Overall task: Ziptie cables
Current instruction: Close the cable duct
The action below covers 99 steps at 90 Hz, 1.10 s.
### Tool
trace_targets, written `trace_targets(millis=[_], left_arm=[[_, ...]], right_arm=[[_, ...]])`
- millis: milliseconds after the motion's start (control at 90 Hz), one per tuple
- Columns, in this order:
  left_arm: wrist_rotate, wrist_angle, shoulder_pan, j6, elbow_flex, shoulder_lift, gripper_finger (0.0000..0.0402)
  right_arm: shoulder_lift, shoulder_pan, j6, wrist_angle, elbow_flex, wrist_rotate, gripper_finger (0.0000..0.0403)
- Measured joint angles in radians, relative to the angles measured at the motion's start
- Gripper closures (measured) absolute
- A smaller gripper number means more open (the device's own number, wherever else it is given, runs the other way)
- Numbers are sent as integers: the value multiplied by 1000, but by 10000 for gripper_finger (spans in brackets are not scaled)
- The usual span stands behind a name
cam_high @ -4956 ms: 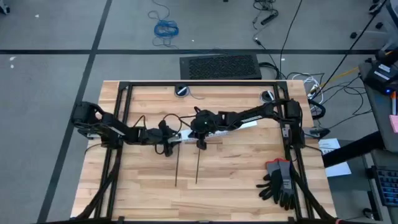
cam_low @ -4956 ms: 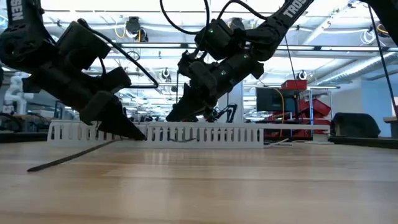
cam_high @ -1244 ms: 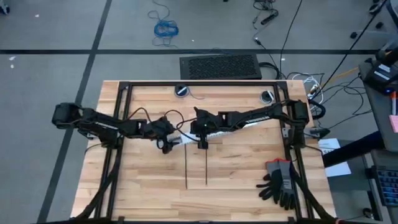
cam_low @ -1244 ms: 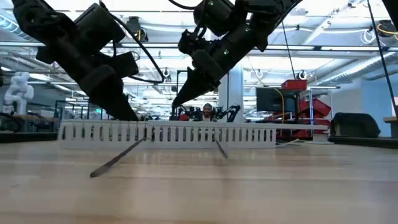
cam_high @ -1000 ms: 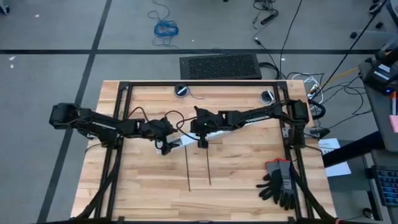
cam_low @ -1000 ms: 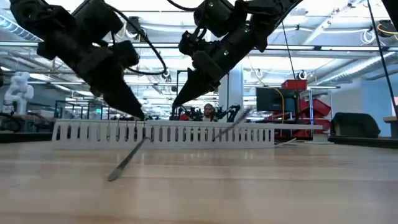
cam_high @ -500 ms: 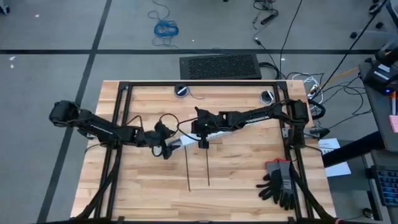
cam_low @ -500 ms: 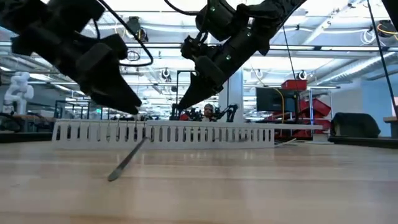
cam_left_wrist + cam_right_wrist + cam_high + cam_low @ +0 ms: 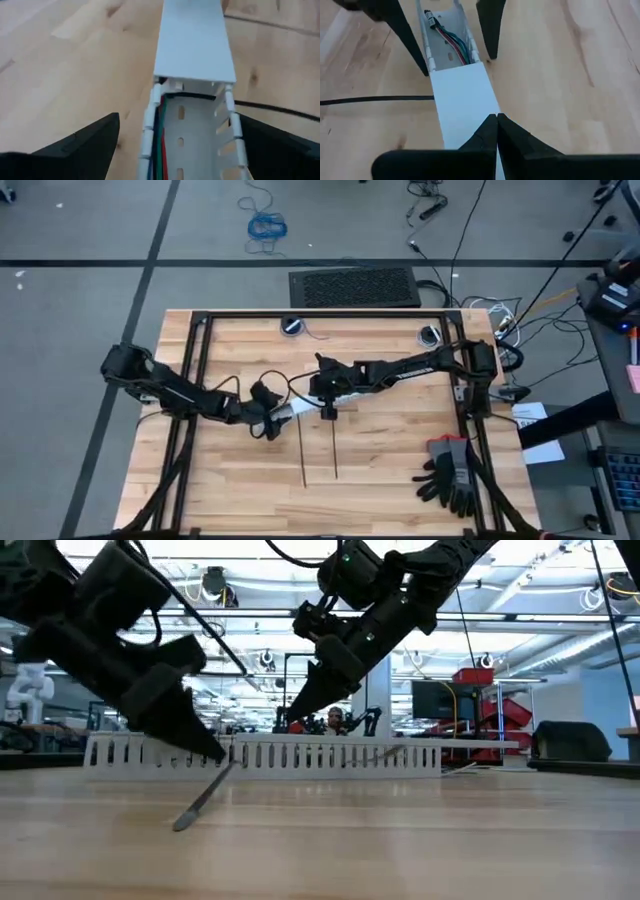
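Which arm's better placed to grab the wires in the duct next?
Left, probably. The left tool is open, fingers either side of the duct at its uncovered end, where the wires lie. The right tool is shut, tips over the white cover.

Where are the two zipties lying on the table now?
In the high view the zipties lie side by side mid-table, running from the white slotted duct toward the near edge.

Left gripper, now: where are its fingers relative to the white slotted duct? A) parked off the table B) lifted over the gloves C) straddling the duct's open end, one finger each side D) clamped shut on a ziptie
C: in the left wrist view the left gripper is open, with one dark finger on each side of the white slotted duct, whose open end shows coloured wires inside.
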Motion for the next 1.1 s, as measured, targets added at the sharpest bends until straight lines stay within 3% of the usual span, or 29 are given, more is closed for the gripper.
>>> trace_targets(millis=[189, 556, 1100], left_arm=[[7, 91, 0, 0, 1, 74, 45], [7, 108, 0, 21, 2, 82, 144], [13, 105, 6, 56, 2, 82, 152]], right_arm=[[3, 0, 34, 60, 0, -33, 403], [77, 3, 81, 150, 0, -82, 403], [122, 3, 111, 236, 0, -131, 403]])
